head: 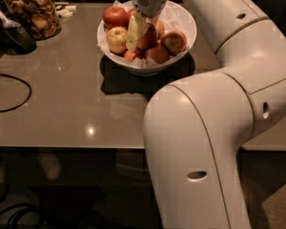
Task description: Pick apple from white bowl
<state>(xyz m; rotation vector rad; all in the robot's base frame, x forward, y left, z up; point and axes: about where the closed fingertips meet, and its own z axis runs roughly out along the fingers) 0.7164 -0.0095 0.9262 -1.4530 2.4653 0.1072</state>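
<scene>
The white bowl (183, 32) stands on the table at the back centre, lined with crumpled white paper and filled with apples. The apple (148, 36), round and red-orange, lies in the middle of the pile. My gripper (145, 32) reaches down into the bowl from above. Its pale finger (135, 31) lies against the apple's left side and the other finger is mostly hidden on the right side. The jaws stand open around the apple, which rests in the pile. A pale yellow apple (117, 38) lies just to the left.
A red apple (115, 16) lies at the bowl's back left, a streaked one (174, 41) at right, and two small dark ones at front. A glass jar (33, 13) and dark utensils stand back left. A black cable (12, 92) lies at left. My white arm (214, 128) fills the right.
</scene>
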